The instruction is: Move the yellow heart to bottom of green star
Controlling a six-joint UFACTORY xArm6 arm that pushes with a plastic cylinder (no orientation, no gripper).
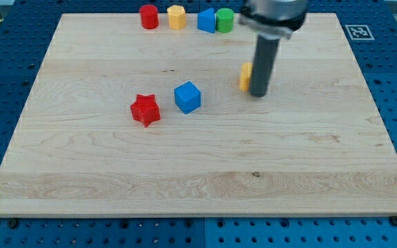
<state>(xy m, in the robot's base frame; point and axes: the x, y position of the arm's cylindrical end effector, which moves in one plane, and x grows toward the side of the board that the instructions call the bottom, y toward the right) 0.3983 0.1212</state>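
A yellow block (244, 76) lies right of the board's middle, mostly hidden behind my rod, so its shape cannot be made out. My tip (258, 94) rests on the board against that block's right side. A green block (225, 20), its shape unclear, sits at the view's top edge, above and slightly left of the tip. A second yellow block (176, 16), roughly hexagonal, sits further left in the same top row.
A red cylinder (149, 16) and a blue block (206, 20) also sit in the top row. A blue cube (187, 96) and a red star (145, 109) lie left of the tip, near the middle of the wooden board (198, 179).
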